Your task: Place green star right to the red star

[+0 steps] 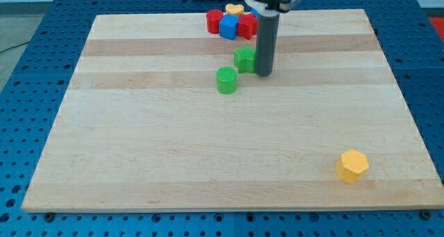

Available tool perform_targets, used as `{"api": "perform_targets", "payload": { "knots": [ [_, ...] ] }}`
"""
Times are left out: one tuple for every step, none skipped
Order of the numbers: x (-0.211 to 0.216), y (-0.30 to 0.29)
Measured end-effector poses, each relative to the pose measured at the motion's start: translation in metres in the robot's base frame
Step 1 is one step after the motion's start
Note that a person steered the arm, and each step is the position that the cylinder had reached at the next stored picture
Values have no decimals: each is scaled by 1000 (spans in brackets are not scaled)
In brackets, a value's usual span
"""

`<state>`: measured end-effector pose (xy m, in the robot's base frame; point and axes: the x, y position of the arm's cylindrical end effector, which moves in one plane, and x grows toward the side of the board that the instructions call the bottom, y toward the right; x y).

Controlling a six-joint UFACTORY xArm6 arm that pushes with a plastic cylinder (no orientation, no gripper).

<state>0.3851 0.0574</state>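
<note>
The green star (243, 59) lies on the board below the cluster at the view's top. My tip (263, 73) rests on the board just right of the green star, touching or nearly touching it. The red star (247, 25) sits in the cluster, partly behind my rod. A green cylinder (226, 80) stands left and below the green star, apart from it.
The cluster at the top edge also holds a red block (214, 20), a blue block (228, 28) and a yellow heart (234, 10). A yellow hexagon (353, 165) lies near the bottom right. The wooden board (139, 140) sits on a blue perforated table.
</note>
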Motion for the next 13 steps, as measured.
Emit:
{"api": "perform_targets", "payload": {
  "knots": [
    [11,-39],
    [-4,-73],
    [-24,-36],
    [-40,6],
    [-55,16],
    [-67,16],
    [-88,16],
    [-89,16],
    [-93,18],
    [-94,20],
    [-108,20],
    [-107,21],
    [-57,56]
  ]
}}
